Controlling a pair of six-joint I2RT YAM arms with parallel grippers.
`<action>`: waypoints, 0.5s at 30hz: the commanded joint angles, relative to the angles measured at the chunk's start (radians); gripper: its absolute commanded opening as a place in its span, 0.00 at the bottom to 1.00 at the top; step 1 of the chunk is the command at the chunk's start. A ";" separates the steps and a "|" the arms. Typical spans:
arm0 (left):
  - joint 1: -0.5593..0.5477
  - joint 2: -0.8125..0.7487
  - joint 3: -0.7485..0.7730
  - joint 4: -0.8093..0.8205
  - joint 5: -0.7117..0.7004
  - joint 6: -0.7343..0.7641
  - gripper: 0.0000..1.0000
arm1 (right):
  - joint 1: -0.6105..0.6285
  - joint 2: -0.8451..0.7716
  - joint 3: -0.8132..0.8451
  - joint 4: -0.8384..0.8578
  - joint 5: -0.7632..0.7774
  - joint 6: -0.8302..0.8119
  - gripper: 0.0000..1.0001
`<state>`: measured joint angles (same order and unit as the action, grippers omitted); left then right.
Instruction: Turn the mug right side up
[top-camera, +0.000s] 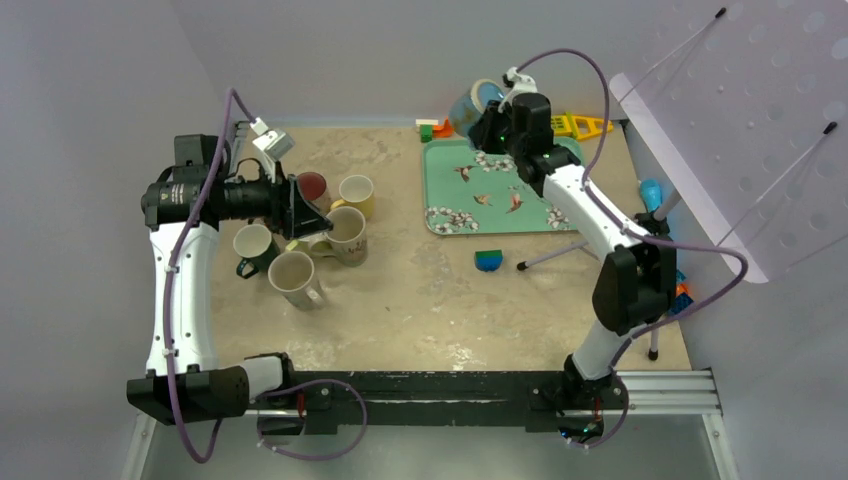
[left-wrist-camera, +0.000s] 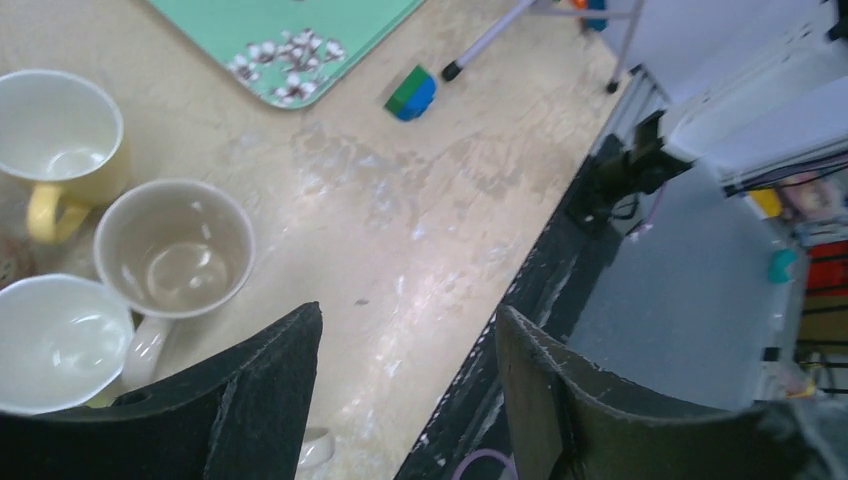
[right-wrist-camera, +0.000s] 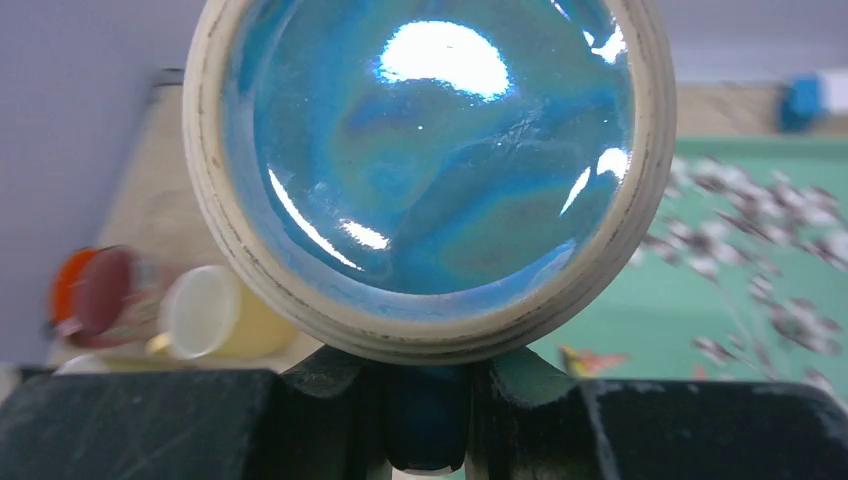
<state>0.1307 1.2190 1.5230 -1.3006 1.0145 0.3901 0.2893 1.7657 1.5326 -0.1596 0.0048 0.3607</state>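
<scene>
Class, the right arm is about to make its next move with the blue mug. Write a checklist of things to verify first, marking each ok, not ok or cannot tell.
1. Right gripper shut on the blue mug: ok.
2. Which part of the mug the fingers pinch: cannot tell; the mug's round face hides it.
3. Mug standing right side up: not ok; it is held tilted by the far edge of the green tray.
4. Bare tray surface to set it on: ok.
5. Left gripper open and holding nothing: ok.
6. Left gripper away from the tray: ok; it hovers over the other mugs.
</scene>
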 joint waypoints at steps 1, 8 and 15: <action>0.003 -0.022 0.038 0.254 0.240 -0.278 0.69 | 0.113 -0.202 -0.030 0.355 -0.206 0.041 0.00; 0.004 -0.123 -0.041 0.769 0.392 -0.763 0.75 | 0.320 -0.408 -0.158 0.732 -0.400 0.140 0.00; 0.003 -0.143 0.035 0.935 0.378 -0.954 0.76 | 0.445 -0.449 -0.202 0.875 -0.478 0.186 0.00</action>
<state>0.1307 1.0893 1.5120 -0.5777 1.3540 -0.3580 0.7116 1.3552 1.3212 0.4541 -0.4263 0.5034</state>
